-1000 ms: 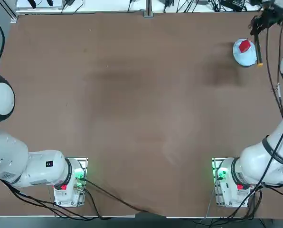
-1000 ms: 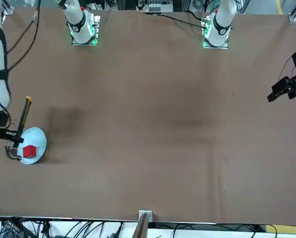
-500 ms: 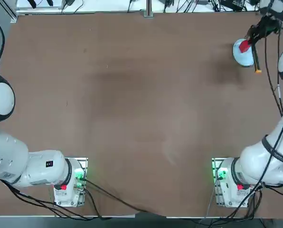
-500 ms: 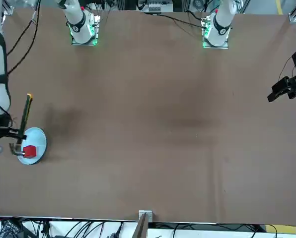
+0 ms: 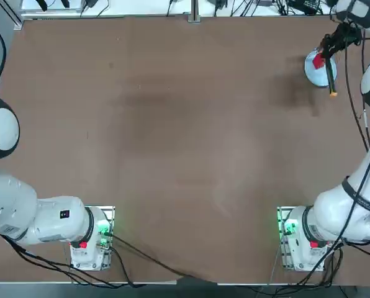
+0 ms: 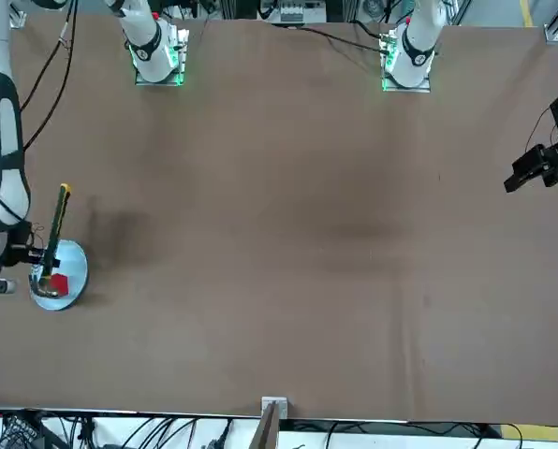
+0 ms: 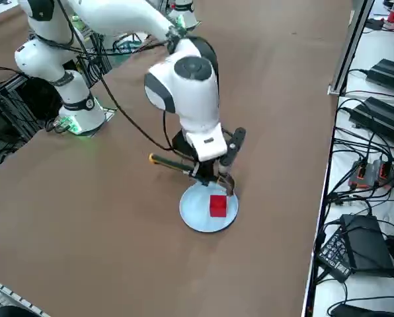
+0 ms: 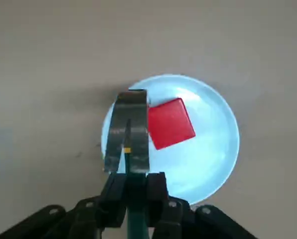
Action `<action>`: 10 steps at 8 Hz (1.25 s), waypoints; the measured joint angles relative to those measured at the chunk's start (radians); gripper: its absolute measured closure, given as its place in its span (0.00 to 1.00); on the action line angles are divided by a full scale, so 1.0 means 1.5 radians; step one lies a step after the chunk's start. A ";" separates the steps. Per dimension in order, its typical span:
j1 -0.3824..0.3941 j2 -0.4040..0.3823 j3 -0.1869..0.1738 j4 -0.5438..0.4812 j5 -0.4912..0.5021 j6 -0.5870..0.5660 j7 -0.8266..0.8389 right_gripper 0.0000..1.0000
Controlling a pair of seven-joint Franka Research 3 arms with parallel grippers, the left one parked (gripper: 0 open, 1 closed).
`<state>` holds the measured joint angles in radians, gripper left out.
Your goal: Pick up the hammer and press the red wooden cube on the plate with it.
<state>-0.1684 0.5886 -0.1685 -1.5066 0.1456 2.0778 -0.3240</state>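
Top view: overhead, looking straight down on the table [image 5: 172,143]. Front view: high, from across it, facing the robot. Right side view: raised at the robot's right edge, diagonally down. Wrist view: nearest — just the plate [image 8: 208,154] and surface around it; all four share that plate.

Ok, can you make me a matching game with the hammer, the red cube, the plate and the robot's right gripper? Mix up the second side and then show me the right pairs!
Things:
1. hammer
2. red cube
3. plate
4. right gripper

Clues:
A. round and pale blue
B. has an orange-yellow tip at one end
C. shut on the hammer
D. resting on the plate

Right pairs: 1-B, 2-D, 3-A, 4-C
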 joint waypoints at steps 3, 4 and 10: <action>-0.006 -0.041 -0.001 0.002 -0.032 -0.047 -0.005 0.79; -0.010 -0.026 -0.001 -0.009 -0.032 -0.035 -0.006 0.79; -0.010 -0.008 0.021 -0.012 -0.026 0.002 -0.006 0.79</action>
<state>-0.1833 0.5760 -0.1375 -1.5242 0.1062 2.0805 -0.3329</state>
